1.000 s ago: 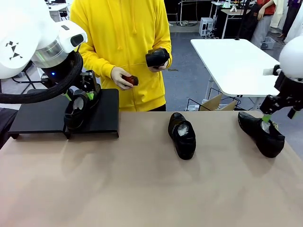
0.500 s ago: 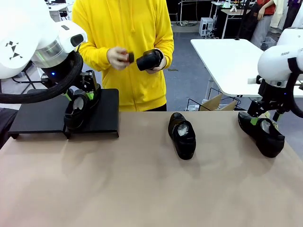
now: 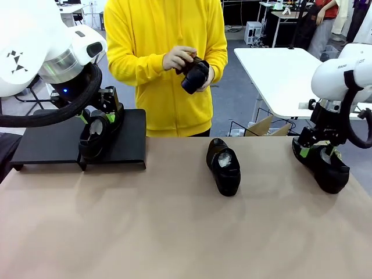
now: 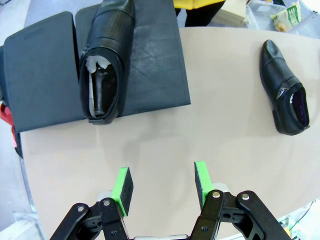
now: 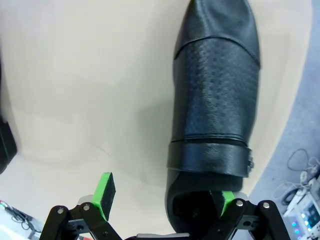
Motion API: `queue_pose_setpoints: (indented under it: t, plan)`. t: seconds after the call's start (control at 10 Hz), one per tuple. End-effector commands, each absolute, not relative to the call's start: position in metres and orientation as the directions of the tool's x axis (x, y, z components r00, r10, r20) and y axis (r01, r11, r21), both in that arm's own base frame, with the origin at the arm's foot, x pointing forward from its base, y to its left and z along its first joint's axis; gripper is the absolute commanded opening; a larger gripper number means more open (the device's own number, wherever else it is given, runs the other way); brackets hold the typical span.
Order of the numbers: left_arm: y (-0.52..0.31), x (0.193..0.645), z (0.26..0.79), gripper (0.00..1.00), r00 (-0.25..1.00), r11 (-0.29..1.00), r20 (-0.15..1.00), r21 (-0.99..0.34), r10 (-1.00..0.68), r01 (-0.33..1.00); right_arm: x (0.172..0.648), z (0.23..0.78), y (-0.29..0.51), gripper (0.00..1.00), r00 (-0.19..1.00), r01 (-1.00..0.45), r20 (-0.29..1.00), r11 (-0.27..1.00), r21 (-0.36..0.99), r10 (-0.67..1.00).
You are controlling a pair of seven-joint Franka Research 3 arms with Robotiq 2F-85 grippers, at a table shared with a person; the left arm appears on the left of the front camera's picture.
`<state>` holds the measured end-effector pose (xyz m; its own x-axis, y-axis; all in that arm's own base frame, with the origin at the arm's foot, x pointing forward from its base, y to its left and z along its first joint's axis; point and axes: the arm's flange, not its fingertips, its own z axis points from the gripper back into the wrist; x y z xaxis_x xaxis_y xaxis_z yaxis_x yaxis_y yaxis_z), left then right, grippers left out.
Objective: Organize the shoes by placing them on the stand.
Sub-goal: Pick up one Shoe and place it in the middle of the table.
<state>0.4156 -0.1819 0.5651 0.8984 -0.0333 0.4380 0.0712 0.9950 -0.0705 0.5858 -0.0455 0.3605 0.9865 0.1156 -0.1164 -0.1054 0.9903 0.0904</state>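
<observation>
Beige worktop [image 3: 145, 232] runs from the robot to a person in a yellow hoodie [image 3: 157, 35] at the far side, whose hands [image 3: 180, 58] hold one black shoe [image 3: 196, 75] at chest height. The left jaws stand partly open with nothing between their green pads [image 4: 122, 186]. From the wrist they hang over bare worktop, well short of the black stand [image 4: 150, 65] at the far left. One shoe on the stand [image 4: 112, 30] lies along the seam of its two panels, its toe towards the person and its paper-stuffed opening nearest the jaws. A middle shoe [image 3: 226, 171] lies alone on the worktop, well apart from both jaws, its long axis running near to far and leaning slightly left at the far end. The right jaws are spread wide, low over the heel end of the right-hand shoe [image 5: 215, 100]. One pad [image 5: 105, 192] is clear of the leather over the worktop. The other pad [image 5: 226, 197] sits at the rim of the heel opening, and whether it touches cannot be told. That shoe lies diagonally, its toe pointing straight away from the jaws towards the far left.
</observation>
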Motion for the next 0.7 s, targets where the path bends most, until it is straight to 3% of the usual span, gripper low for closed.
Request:
queue_pose_setpoints:
  t: [0.0,0.6]
  plan:
    - [-0.181,0.416,0.566,0.66,0.893,0.996,0.449,-0.058,-0.033,0.066,0.583,0.364,-0.050,1.00,0.980,-0.130,-0.129,0.981,0.144,0.148]
    - [-0.181,0.416,0.566,0.66,0.893,0.996,0.449,-0.058,-0.033,0.066,0.565,0.338,-0.033,1.00,0.972,-0.154,-0.156,0.978,0.141,0.176]
